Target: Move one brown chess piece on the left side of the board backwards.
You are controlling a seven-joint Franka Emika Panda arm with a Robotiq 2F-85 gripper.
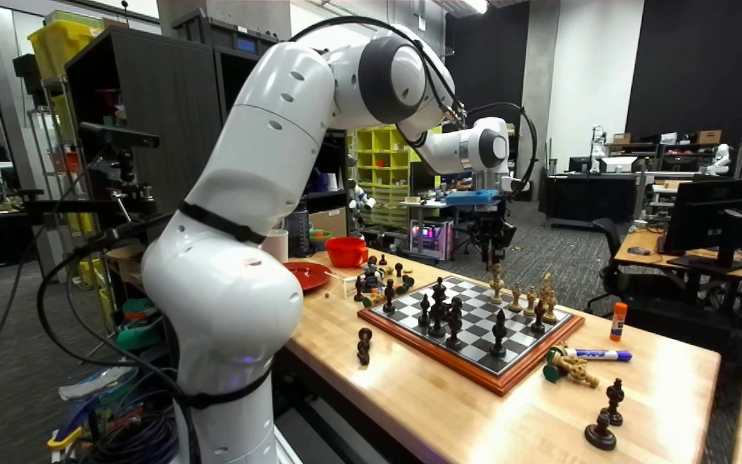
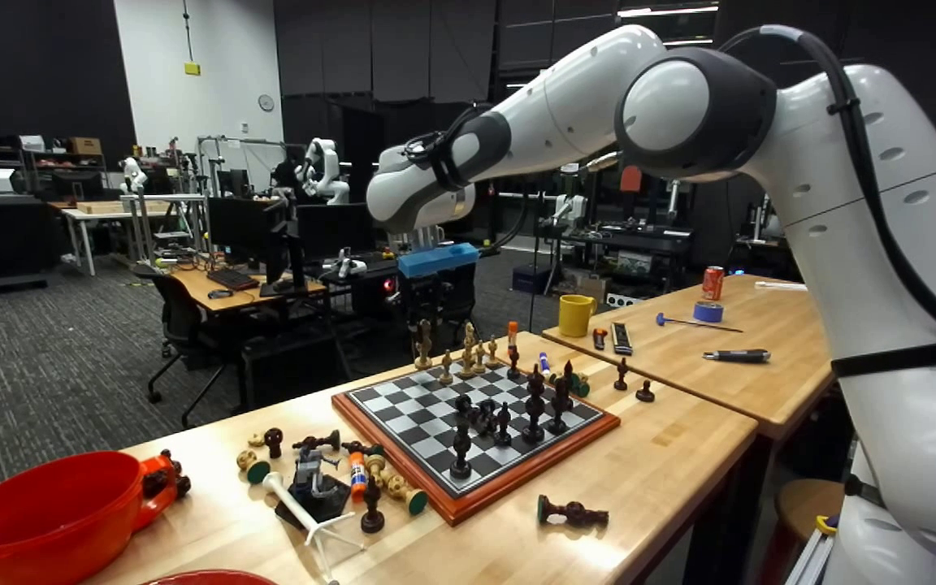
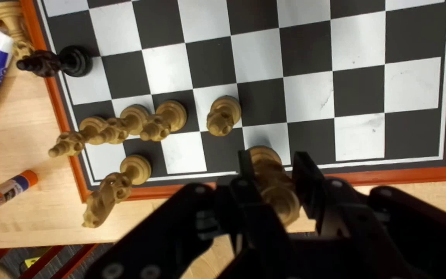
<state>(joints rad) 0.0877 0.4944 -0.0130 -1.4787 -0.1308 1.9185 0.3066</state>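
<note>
Your Panda arm point(image 1: 261, 148): glossy wht, dk-gray joint rings point(image 1: 377, 80), blk straps point(image 1: 221, 223) & cables point(image 2: 864, 171), blue wrist block point(image 1: 472, 197); blk claw point(image 3: 273, 159), gray screws point(image 3: 151, 271).

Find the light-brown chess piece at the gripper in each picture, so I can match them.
In an exterior view: the light-brown chess piece is right of centre, under the gripper, near the far edge of the board.
In an exterior view: the piece is slightly left of centre, under the gripper.
In the wrist view: the piece is below and right of centre, flanked by the fingers.
Shared landmark: the reddish-brown rim, in all three.
</note>
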